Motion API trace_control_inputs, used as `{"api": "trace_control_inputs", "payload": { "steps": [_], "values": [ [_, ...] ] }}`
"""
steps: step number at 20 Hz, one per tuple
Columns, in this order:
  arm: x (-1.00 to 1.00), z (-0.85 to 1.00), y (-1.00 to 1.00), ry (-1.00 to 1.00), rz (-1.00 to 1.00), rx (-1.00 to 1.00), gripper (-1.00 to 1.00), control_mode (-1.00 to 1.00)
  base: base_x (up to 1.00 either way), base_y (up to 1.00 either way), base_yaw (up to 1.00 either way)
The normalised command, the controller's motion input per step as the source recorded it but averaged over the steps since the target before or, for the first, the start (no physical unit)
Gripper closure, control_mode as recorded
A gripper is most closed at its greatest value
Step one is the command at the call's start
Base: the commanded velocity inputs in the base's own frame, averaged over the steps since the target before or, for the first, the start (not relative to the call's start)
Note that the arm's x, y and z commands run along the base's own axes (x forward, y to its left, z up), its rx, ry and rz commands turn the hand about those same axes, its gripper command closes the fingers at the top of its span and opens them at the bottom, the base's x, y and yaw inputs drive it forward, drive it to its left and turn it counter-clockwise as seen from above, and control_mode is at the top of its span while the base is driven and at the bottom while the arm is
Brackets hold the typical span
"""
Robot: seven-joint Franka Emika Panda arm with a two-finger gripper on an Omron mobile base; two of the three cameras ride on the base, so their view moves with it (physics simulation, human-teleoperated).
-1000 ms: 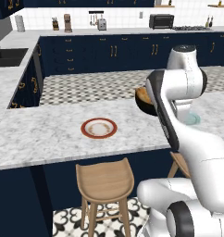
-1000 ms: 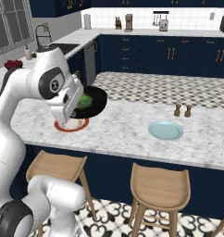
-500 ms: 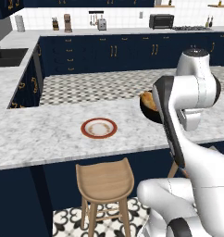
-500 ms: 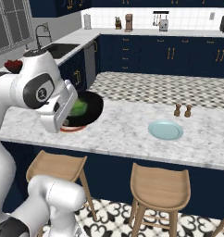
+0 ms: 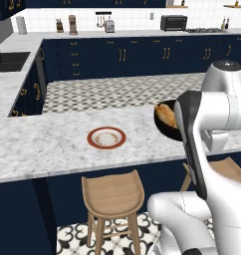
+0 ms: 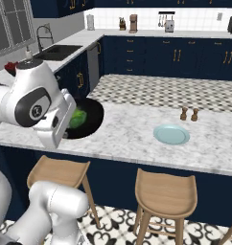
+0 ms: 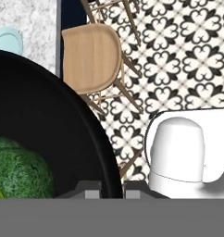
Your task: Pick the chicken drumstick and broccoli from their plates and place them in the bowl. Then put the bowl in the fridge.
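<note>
I see the black bowl (image 6: 84, 118) up in the air at the edge of the surface (image 6: 137, 134) — my jaws are pinched tight on its rim. The broccoli (image 7: 19, 169) and the chicken drumstick (image 5: 166, 115) sit inside it. The red-rimmed plate (image 5: 106, 138) and the blue-green plate (image 6: 171, 134) lie on the surface, with a wooden stool (image 7: 90, 58) below.

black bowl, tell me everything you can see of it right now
The bowl is round, deep and glossy black. It is off the counter, carried in the air at the counter's near edge. The gripper is shut on its rim. The green broccoli and the golden-brown chicken drumstick lie inside.
</note>
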Motion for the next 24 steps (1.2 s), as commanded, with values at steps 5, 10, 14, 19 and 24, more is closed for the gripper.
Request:
{"api": "trace_control_inputs", "payload": {
  "steps": [5,10,14,19,24],
  "values": [
    [0.00,0.00,0.00,0.00,0.12,0.00,1.00,-1.00,0.00,0.00,0.00],
    [0.04,0.00,0.07,0.00,0.03,0.00,1.00,-1.00,0.00,0.00,0.00],
    [0.18,0.00,0.03,0.00,0.00,0.00,1.00,-1.00,0.00,0.00,0.00],
    [0.01,0.00,0.00,0.00,0.00,0.00,1.00,1.00,-0.49,-0.12,-0.03],
    [0.00,0.00,0.00,0.00,0.00,0.00,1.00,1.00,-1.00,-0.53,-0.21]
  ]
}}
